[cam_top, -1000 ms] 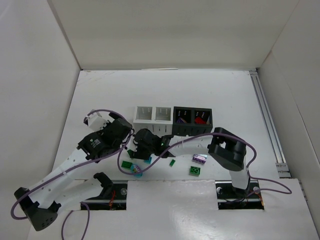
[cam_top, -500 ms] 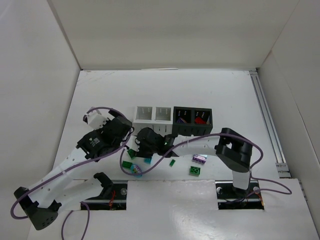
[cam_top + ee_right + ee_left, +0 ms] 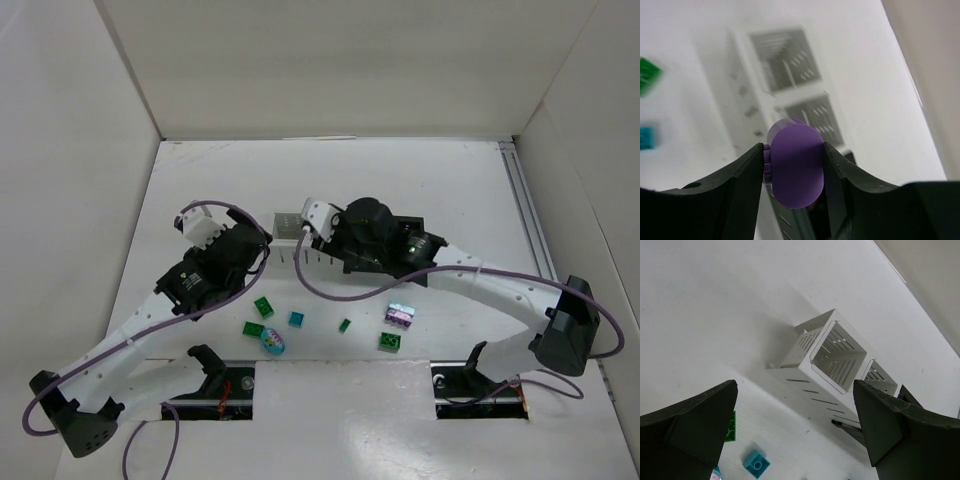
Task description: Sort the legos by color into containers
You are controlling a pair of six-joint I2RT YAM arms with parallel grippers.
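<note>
My right gripper (image 3: 794, 150) is shut on a purple rounded lego (image 3: 795, 172). It holds the piece above the row of containers, over the right-hand white container. In the top view the right gripper (image 3: 345, 245) hides most of that row. My left gripper (image 3: 795, 385) is open and empty, to the left of the white containers (image 3: 832, 352). Loose legos lie on the table in front: green (image 3: 263, 307), teal (image 3: 296, 318), green (image 3: 251, 328), a teal-and-purple rounded piece (image 3: 272, 343), a purple stack (image 3: 400, 314) and green (image 3: 389, 342).
A small green piece (image 3: 344, 325) lies between the two lego groups. The black containers (image 3: 408, 224) show partly behind the right arm. White walls close in the table on three sides, and a rail (image 3: 535, 250) runs along the right edge.
The right gripper closed on the purple piece and swung from low among the loose legos up and back over the containers. The left arm shifted only slightly and stayed open.
</note>
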